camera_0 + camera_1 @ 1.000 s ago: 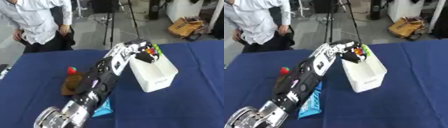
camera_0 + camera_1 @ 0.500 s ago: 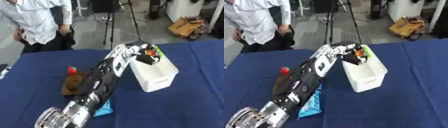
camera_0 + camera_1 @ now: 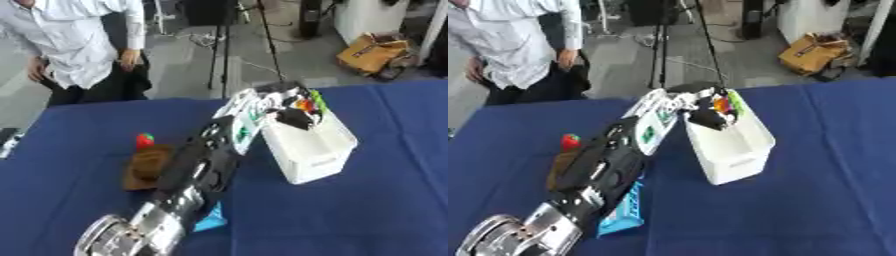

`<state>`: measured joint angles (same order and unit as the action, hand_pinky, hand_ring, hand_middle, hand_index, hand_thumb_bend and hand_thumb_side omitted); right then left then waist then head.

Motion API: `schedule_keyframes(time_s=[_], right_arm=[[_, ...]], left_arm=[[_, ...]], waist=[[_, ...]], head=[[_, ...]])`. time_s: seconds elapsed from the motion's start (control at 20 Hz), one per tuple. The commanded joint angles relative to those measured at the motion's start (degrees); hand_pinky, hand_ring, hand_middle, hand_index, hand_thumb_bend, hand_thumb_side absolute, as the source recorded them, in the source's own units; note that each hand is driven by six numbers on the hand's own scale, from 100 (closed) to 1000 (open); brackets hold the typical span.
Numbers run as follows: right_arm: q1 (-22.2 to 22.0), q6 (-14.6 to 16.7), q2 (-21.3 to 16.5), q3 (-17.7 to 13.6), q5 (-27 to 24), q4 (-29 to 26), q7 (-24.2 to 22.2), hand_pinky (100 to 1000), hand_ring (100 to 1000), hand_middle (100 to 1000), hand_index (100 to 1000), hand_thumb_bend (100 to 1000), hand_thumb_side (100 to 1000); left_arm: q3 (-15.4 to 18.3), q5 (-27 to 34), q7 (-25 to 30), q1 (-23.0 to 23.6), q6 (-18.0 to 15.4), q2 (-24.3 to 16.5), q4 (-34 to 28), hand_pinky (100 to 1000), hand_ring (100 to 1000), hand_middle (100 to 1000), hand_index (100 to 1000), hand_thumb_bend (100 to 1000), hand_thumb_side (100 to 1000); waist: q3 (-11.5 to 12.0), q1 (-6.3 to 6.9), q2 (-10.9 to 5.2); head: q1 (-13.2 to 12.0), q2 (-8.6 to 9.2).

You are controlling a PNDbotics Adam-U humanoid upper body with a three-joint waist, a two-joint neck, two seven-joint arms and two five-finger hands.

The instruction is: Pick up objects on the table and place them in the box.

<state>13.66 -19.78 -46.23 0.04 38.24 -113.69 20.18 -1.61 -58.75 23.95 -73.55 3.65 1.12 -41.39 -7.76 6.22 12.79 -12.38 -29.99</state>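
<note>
My left arm reaches from the lower left across the blue table (image 3: 367,210) to a white box (image 3: 311,147) standing at mid-table. My left hand (image 3: 278,102) hangs over the box's far end, partly inside it. A small orange and green thing (image 3: 306,104) shows right beside the hand at the box's far rim; whether the hand holds it is unclear. Left of the arm, a red and green thing (image 3: 143,140) and a brown thing (image 3: 147,165) lie on the cloth. A light blue packet (image 3: 623,210) lies by the forearm, partly hidden. My right hand shows in neither view.
A person in a white shirt (image 3: 79,45) sits beyond the table's far left edge. A tripod (image 3: 223,45) and a brown bag (image 3: 376,52) stand on the floor behind. Bare blue cloth stretches right of the box and in front of it.
My left hand has stayed over the box's far end, with only a slight shift of the arm. The things on the table have not moved.
</note>
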Motion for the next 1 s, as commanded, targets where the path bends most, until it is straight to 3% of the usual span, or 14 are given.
schedule_keyframes(time_s=[0.05,0.1,0.15,0.3,0.35,0.55,1.0], right_arm=[[0.84,0.04,-1.16,-0.5,-0.42,-0.9,0.36,868,913,810,757,100,1000],[0.84,0.06,-1.15,-0.49,-0.43,-0.9,0.37,868,913,810,757,100,1000],[0.84,0.07,-1.14,-0.48,-0.45,-0.9,0.39,868,913,809,756,100,1000],[0.83,0.08,-1.11,-0.48,-0.51,-0.9,0.47,868,913,809,756,100,1000],[0.86,0.11,-1.1,-0.47,-0.52,-0.9,0.5,868,912,807,754,100,1000],[0.94,0.24,-1.03,-0.42,-0.58,-0.9,0.69,868,912,806,752,100,1000],[0.8,0.28,-1.09,-0.47,-0.65,-0.9,1.01,868,912,806,751,100,1000]], left_arm=[[0.12,-2.16,-2.17,-1.71,-0.52,0.0,-0.64,1000,1000,1000,1000,100,632],[0.04,-3.03,-3.04,-1.75,-0.79,0.1,-0.64,1000,1000,1000,1000,100,632],[-0.03,-3.96,-3.87,-1.8,-1.06,0.21,-0.54,1000,1000,1000,1000,100,711],[0.07,-5.98,-5.68,-1.85,-1.52,0.56,-0.12,1000,1000,1000,1000,100,711],[0.09,-6.57,-6.09,-1.92,-1.47,0.57,0.02,1000,1000,1000,1000,100,668],[0.39,-10.06,-7.66,-2.23,-0.76,1.03,0.66,1000,1000,1000,1000,100,680],[0.68,-9.95,-7.02,-2.61,-1.38,1.11,0.8,1000,1000,1000,1000,100,678]], waist=[[-0.21,-0.58,-0.69],[-0.27,-0.59,-0.65],[-0.32,-0.59,-0.63],[-0.41,-0.57,-0.59],[-0.45,-0.56,-0.58],[-0.69,-0.55,-0.49],[-0.46,-0.69,-0.81]], head=[[-0.25,0.71],[-0.27,0.76],[-0.31,0.76],[-0.4,0.77],[-0.43,0.8],[-0.46,0.83],[-0.2,0.44]])
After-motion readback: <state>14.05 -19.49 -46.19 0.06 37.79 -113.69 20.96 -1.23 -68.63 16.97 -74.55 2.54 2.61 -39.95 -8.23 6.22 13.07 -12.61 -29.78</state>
